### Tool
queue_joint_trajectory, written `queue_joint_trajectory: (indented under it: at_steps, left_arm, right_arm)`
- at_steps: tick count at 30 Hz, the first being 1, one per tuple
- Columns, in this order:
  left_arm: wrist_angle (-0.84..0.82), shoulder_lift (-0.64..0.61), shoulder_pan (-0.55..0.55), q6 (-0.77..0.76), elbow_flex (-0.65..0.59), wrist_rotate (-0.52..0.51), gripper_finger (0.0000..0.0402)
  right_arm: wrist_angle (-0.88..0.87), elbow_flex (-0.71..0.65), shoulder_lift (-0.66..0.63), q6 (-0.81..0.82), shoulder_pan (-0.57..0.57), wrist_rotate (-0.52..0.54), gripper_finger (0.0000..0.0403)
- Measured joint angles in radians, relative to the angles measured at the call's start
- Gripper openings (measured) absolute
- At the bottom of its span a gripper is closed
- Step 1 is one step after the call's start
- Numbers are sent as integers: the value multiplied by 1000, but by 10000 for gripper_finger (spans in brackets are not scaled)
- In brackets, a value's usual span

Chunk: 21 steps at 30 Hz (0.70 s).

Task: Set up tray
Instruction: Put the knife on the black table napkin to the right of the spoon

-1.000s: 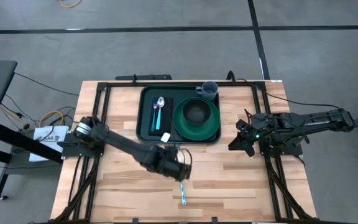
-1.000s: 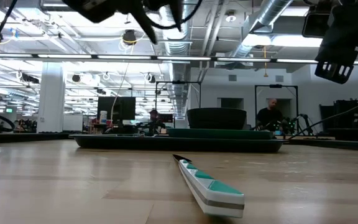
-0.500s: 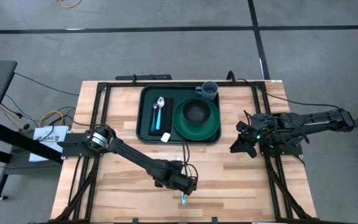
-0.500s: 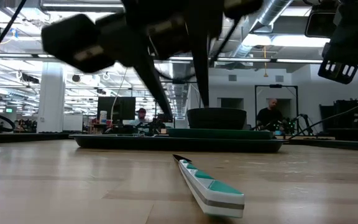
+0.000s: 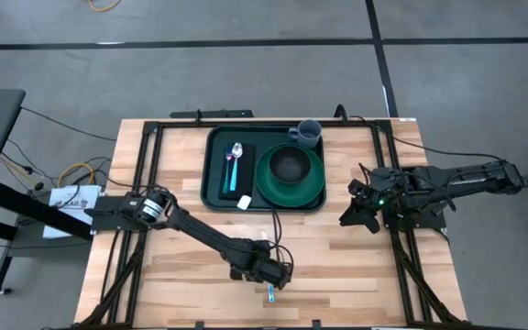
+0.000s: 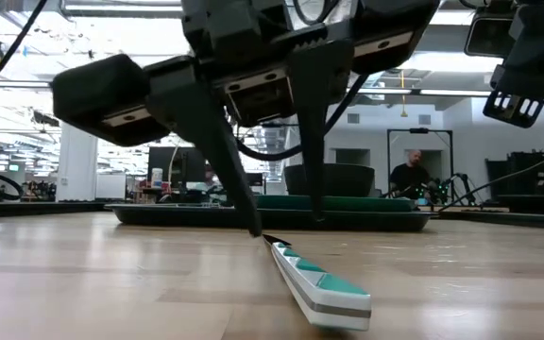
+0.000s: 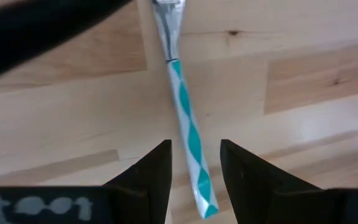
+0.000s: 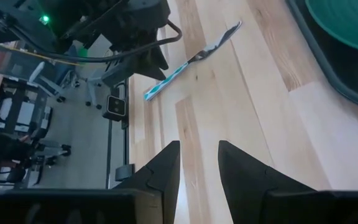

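Down over the tabletop in front of the tray [image 5: 220, 172]: left end effector [image 7: 194, 163], fingers narrowly parted astride the striped utensil [image 7: 187, 126], nothing held. Grasp judged next. Tray at back centre. Right end effector [image 5: 363, 207] waiting, slightly parted.

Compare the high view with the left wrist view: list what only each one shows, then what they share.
Only the high view: the tray holding a spoon, a green plate and a dark bowl, a grey cup at its far edge, and the waiting right gripper beside the table's right side.

Only the left wrist view: the left gripper open, straddling the utensil's handle.

Both: the teal-and-white utensil on the wooden table.
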Motion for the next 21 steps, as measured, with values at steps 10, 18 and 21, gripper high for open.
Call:
queue_joint_trajectory:
  at_steps: [10, 18, 21]
  left_arm:
    - [11, 10, 3, 0, 2, -8, 123]
    - [132, 94, 13, 17, 6, 76, 123]
    - [120, 99, 13, 11, 8, 85, 123]
  right_arm:
    - [4, 0, 0, -3, 0, 0, 102]
    - [15, 0, 0, -3, -1, 0, 102]
    - [21, 0, 0, -3, -1, 0, 102]
